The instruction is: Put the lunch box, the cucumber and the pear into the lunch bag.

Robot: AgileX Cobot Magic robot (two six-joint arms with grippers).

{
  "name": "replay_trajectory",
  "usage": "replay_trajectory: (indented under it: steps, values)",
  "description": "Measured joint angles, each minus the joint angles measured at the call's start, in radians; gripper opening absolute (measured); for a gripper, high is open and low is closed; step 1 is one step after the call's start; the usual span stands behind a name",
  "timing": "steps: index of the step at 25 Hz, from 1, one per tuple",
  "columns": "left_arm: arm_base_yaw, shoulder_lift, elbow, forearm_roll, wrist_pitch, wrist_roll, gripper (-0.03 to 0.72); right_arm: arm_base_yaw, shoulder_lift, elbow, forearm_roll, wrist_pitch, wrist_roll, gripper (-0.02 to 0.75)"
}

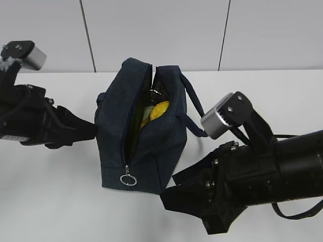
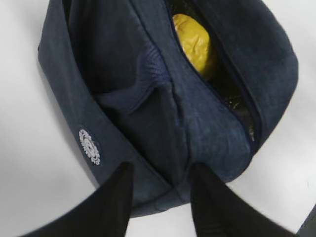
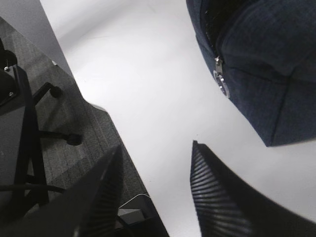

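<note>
The navy lunch bag [image 1: 151,146] stands mid-table with its zipper open and the silver ring pull [image 1: 128,180] low at its front. Inside, the yellow pear [image 1: 160,109] shows, with a dark end of the cucumber [image 1: 154,94] above it and a pale green strip, probably the lunch box [image 1: 146,113], beside it. My left gripper [image 1: 91,130] is at the bag's left end. In the left wrist view this gripper [image 2: 162,168] pinches the bag's fabric [image 2: 163,123], with the pear [image 2: 195,42] deep in the slit. My right gripper [image 1: 169,189] hangs open and empty at the bag's front right [image 3: 156,146].
The bag's strap handles [image 1: 194,103] loop out on its right side. In the right wrist view the table's edge [image 3: 98,106] runs close to the right gripper, with grey floor and chair legs [image 3: 49,133] beyond. A white panelled wall stands behind the table.
</note>
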Motion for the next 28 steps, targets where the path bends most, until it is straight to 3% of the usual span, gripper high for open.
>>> replay_trajectory:
  steps: [9, 28]
  values:
    - [0.0, 0.084, 0.0, -0.112, 0.018, 0.13, 0.236, 0.0, 0.056, 0.0, 0.036, 0.03, -0.064, 0.358]
    - [0.0, 0.009, 0.0, -0.157, 0.031, 0.142, 0.236, 0.0, 0.06, 0.0, 0.073, 0.026, -0.119, 0.358]
